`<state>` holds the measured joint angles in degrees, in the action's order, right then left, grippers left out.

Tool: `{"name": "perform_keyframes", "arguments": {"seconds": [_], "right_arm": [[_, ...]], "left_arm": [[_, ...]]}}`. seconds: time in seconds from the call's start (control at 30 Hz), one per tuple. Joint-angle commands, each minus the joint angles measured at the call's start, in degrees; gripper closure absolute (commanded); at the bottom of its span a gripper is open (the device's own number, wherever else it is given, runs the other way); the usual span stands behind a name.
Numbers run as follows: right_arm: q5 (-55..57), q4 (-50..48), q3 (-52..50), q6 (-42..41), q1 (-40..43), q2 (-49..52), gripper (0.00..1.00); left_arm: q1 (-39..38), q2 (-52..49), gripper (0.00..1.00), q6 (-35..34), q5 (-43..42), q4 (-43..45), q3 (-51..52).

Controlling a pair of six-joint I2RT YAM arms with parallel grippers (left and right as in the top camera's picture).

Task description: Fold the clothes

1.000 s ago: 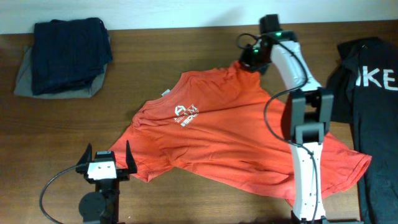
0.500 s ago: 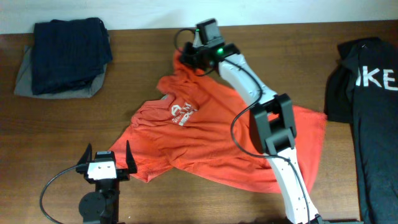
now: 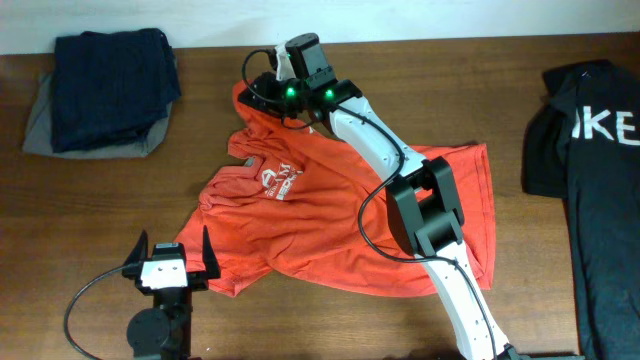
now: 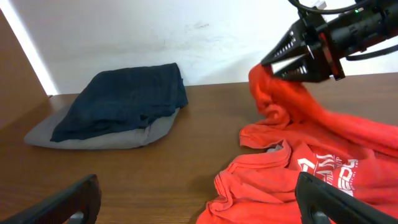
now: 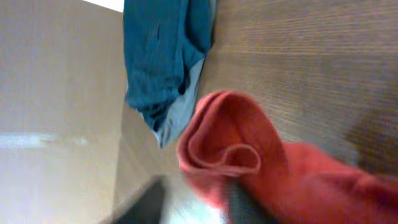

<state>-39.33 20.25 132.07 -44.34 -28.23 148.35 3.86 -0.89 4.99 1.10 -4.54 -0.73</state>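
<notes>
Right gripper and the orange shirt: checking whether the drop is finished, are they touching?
Touching. The left wrist view shows a bunched edge of the shirt raised right against the fingertips of the right gripper, with no gap.

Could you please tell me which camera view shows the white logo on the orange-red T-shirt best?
The overhead view: the logo lies whole and unobstructed on the T-shirt. The left wrist view catches it only low, slanted and wrinkled near the bottom edge. The right wrist view shows just a bunched, blurred part of the T-shirt, with no logo.
</notes>
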Motion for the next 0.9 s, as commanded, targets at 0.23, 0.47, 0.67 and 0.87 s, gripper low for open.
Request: {"name": "perform_keyframes", "arguments": {"seconds": [0.23, 0.47, 0.67, 0.87], "right_arm": [[9.6, 24.2, 12.2, 14.1, 4.2, -0.4, 0.2], [34.8, 58.8, 36.7, 17.1, 12.6, -2.3, 0.11], [36.8, 75.9, 47.6, 16.4, 22.8, -7.3, 0.07], [31.6, 77.1, 47.5, 20.7, 28.9, -13.8, 0.02]], "left_arm": [[0.3, 0.5, 0.01, 0.7, 0.2, -0.1, 0.2], [0.3, 0.5, 0.01, 0.7, 0.2, -0.2, 0.2], [0.3, 0.5, 0.01, 0.7, 0.2, -0.1, 0.2], [0.3, 0.5, 0.01, 0.7, 0.2, -0.1, 0.2]]}}
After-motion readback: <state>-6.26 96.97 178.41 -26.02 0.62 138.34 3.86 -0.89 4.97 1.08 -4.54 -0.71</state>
